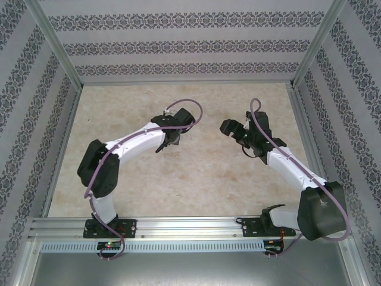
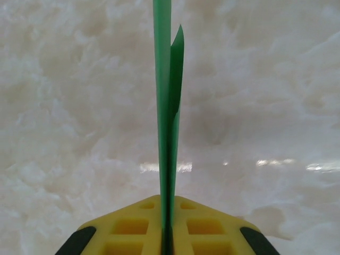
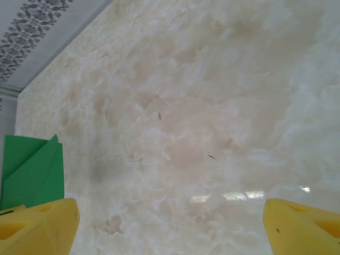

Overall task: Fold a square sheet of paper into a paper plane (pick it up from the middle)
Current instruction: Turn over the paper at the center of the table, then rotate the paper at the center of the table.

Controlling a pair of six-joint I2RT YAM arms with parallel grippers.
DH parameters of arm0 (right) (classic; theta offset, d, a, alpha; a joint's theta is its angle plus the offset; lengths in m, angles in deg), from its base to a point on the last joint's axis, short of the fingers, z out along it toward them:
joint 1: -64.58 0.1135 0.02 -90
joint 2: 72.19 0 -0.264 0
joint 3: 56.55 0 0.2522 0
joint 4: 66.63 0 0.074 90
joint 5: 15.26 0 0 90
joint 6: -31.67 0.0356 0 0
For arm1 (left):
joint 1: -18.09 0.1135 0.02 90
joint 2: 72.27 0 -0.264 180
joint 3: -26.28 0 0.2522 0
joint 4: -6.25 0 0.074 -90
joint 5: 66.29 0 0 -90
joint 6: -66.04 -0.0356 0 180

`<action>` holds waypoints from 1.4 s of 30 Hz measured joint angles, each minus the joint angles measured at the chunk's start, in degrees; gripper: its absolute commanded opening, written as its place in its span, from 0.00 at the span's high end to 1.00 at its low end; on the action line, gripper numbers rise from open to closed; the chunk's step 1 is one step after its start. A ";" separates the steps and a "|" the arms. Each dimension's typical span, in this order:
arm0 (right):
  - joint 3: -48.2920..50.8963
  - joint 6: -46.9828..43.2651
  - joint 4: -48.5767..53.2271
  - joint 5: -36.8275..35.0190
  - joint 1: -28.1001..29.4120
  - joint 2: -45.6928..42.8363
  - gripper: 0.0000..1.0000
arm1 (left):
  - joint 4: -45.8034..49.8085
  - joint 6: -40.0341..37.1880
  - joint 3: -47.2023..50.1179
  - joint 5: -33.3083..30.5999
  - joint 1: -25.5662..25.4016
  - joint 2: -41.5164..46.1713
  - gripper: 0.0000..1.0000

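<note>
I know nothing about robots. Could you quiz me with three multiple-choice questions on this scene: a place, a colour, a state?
1. Where is the green paper? A. lying flat B. pinched in the left gripper C. dangling from a string
2. What colour are the fingers of the right gripper? A. yellow B. red C. blue
3. The right gripper's jaws are: A. shut B. wide open C. gripping paper
Answers: B, paper stands edge-on between its fingers; A, both tips show yellow; B, a broad gap separates the tips.
</note>
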 measured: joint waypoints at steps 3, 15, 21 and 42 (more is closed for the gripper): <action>0.39 0.48 0.44 -0.79 -0.72 0.00 0.11 | 0.46 0.24 -0.55 1.66 -0.37 -3.45 0.72; 1.40 1.92 0.52 -0.42 -0.28 1.53 0.18 | -11.52 4.35 4.44 27.28 3.91 -2.62 0.31; -2.47 3.61 1.77 -2.34 10.60 7.89 0.40 | -17.07 7.04 13.31 32.72 11.39 7.41 0.13; -36.04 5.95 8.33 -0.37 34.16 44.44 0.65 | -21.77 9.70 33.31 30.45 26.75 27.15 0.00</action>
